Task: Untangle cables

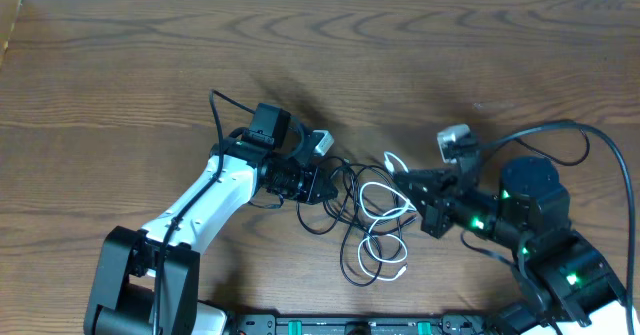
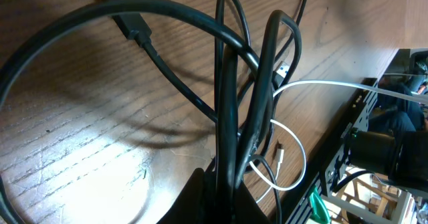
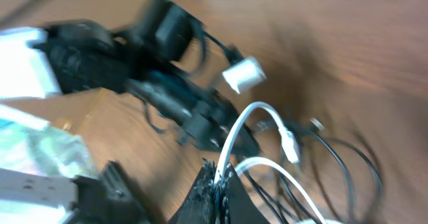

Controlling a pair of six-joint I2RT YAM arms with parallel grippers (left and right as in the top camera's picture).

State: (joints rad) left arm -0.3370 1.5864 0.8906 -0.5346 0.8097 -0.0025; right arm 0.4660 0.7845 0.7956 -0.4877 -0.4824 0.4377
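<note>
Black cable (image 2: 224, 117) strands sat pinched in the closed left gripper (image 1: 318, 185), while the right gripper (image 1: 405, 183), also clamped shut, held the white cable (image 3: 233, 136). Both cables lay looped together on the table (image 1: 120, 55) between the arms. Separating them seemed the step in hand, and the next move probably called for slow opposite pulls, watching for snagged loops.

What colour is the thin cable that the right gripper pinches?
White; the thin cable shows best in the right wrist view.

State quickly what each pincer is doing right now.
Left pincer: closed, holding the black cable.
Right pincer: closed, holding the white cable.
</note>
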